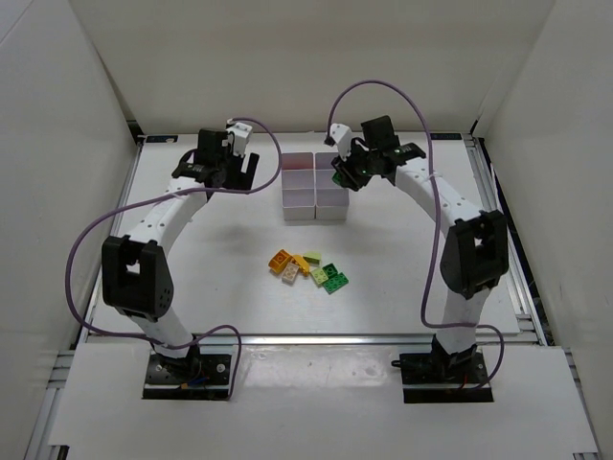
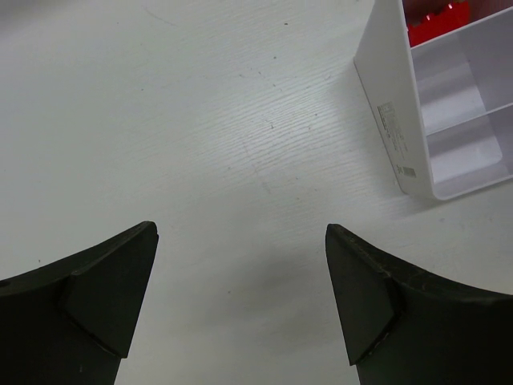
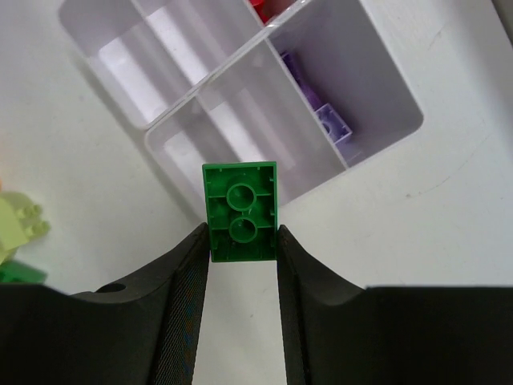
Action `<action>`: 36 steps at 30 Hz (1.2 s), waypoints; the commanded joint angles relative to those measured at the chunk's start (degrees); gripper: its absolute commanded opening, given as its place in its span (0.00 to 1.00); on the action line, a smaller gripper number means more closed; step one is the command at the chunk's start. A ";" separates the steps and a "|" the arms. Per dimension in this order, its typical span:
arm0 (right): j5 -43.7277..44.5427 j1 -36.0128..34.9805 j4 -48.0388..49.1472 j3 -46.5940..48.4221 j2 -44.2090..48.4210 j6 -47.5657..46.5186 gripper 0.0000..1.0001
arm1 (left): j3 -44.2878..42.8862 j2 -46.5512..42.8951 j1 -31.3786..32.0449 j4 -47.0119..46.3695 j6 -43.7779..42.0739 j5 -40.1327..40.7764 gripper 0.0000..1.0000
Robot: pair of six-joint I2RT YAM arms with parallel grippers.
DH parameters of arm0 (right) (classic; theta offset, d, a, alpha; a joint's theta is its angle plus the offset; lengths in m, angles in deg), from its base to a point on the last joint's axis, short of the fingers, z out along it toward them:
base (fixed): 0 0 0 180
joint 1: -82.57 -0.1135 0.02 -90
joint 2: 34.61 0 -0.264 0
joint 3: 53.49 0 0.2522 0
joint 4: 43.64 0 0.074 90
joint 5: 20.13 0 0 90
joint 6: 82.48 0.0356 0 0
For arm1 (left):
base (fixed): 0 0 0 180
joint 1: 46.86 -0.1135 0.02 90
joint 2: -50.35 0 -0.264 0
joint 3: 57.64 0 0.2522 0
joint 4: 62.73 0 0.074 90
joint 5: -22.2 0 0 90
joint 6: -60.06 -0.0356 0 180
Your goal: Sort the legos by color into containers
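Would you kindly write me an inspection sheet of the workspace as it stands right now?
Surface: white table, bare apart from the job's things.
Job's things: containers stand mid-table; red bricks lie in one bin and purple bricks in another. A loose pile of legos in orange, yellow, lime and green lies nearer the arm bases.
Clutter: nothing seen.
Grippers: left gripper is open over bare table, left of the containers. Right gripper is shut on a green brick at the containers' right side.
Cables: purple cables loop freely off both arms, clear of the bricks.
Surroundings: white enclosure walls on three sides.
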 commanded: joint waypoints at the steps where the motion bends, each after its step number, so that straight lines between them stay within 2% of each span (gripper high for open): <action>1: 0.09 -0.19 1.39 4.51 -2.07 -0.26 0.38 | -2.28 -0.30 -0.07 -0.99 -0.57 -0.40 0.96; 24: 1.67 -0.36 3.06 11.81 -12.35 -1.84 0.41 | -1.93 0.14 -0.07 -0.99 -1.71 0.22 0.97; 27: 1.67 -0.54 2.97 12.16 -12.62 -1.76 0.45 | -1.93 0.14 -0.07 -0.82 -1.62 0.04 0.97; 30: 1.76 -0.54 2.97 11.28 -11.39 -1.58 0.67 | -1.84 0.14 -0.07 -0.99 -1.62 0.04 0.97; 32: 1.58 -0.71 2.97 10.06 -10.17 -1.49 0.70 | -1.84 0.14 -0.07 -0.82 -1.62 -0.05 0.97; 36: -0.60 -0.54 2.71 6.90 -5.25 -0.35 0.70 | -1.40 -0.21 -0.07 -0.82 -1.27 -0.31 0.97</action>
